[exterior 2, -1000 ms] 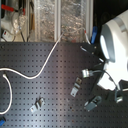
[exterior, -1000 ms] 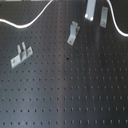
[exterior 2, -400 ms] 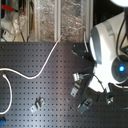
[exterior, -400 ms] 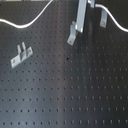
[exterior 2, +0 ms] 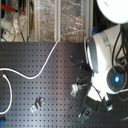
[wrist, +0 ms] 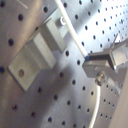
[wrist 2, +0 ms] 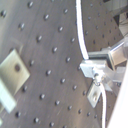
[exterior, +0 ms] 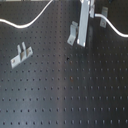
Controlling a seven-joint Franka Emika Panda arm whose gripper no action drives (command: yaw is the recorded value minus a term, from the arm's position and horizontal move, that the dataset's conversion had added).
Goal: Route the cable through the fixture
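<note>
The white cable (exterior: 30,21) bends across the far part of the black pegboard in the first exterior view and reappears on the first exterior view's right. My gripper (exterior: 93,22) hangs there, shut on the cable. Its long metal finger reaches down beside an upright metal bracket (exterior: 73,35) of the fixture. In the first wrist view the cable (wrist: 75,35) runs from that bracket (wrist: 35,50) to my finger (wrist: 107,57). The second wrist view shows the cable (wrist 2: 82,35) pinched at the finger (wrist 2: 102,65). In the second exterior view the cable (exterior 2: 42,70) loops leftward.
A second metal bracket (exterior: 20,55) stands on the first exterior view's left, also seen as the bracket (exterior 2: 37,104) in the second exterior view. The white arm body (exterior 2: 107,55) fills the second exterior view's right. Clutter and shelving (exterior 2: 50,20) lie behind the board.
The arm has shifted toward the second exterior view's left, carrying the cable. In the first exterior view the long finger has come down next to the upright bracket.
</note>
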